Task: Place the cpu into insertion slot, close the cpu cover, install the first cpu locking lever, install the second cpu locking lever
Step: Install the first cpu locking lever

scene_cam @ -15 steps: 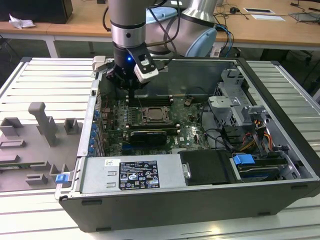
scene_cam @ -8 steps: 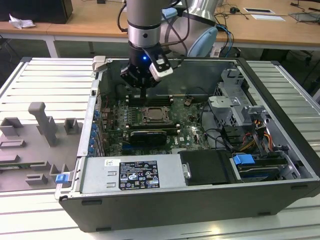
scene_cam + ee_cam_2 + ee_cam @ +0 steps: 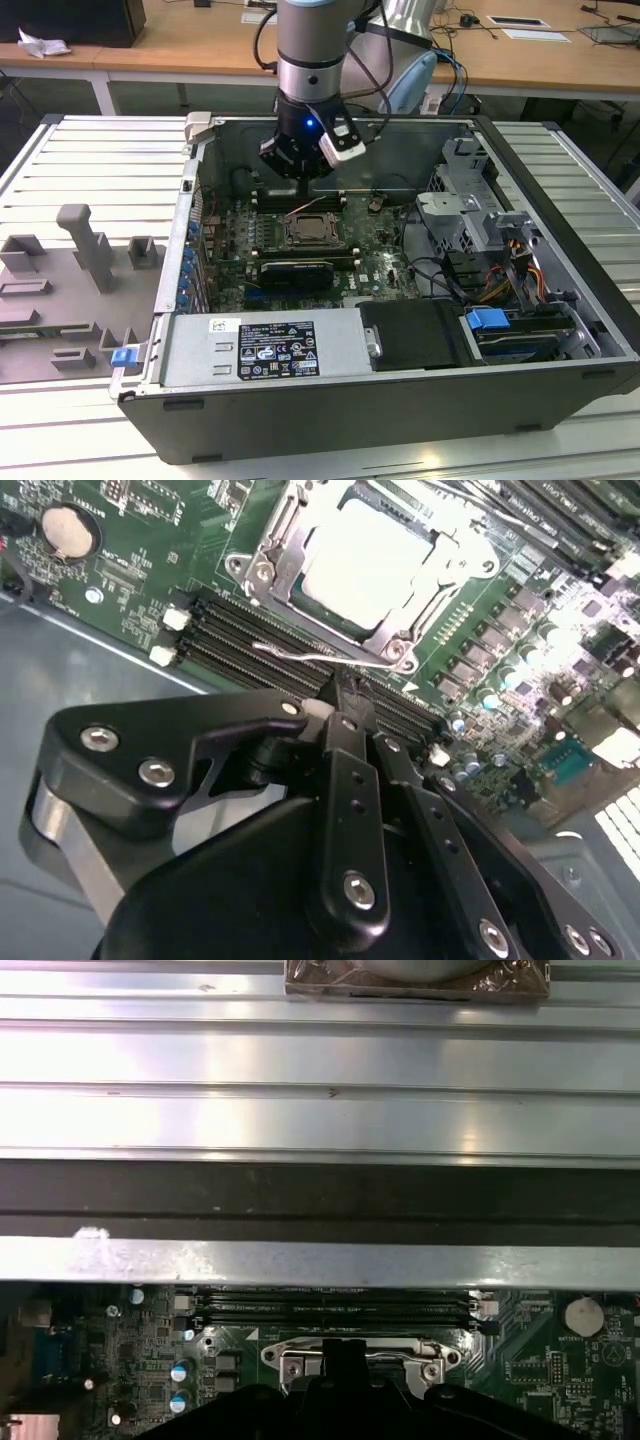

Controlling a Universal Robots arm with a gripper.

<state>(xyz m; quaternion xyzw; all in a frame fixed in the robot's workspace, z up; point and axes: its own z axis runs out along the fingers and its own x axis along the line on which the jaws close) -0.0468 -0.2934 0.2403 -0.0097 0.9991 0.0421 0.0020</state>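
The cpu [image 3: 372, 565] is seen seated in its socket, framed by the cpu cover [image 3: 272, 550], which is laid flat over it. A thin wire locking lever [image 3: 310, 657] is seen raised, slanting away from the socket's edge, at twelve o'clock from the gripper [image 3: 347, 694] and just beside its tip. Black memory slots [image 3: 235, 635] are seen at its ten o'clock.

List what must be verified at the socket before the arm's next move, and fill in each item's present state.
1. cpu seated in its slot: ok, its silver top lies flat inside the frame.
2. cpu cover down over the cpu: ok, it looks closed.
3. Locking lever latched: no; the wire stands up at an angle from the socket's edge, over the memory slots.
4. gripper lined up with that lever: ok, its tip sits right at the wire.
5. Lever actually gripped: no.
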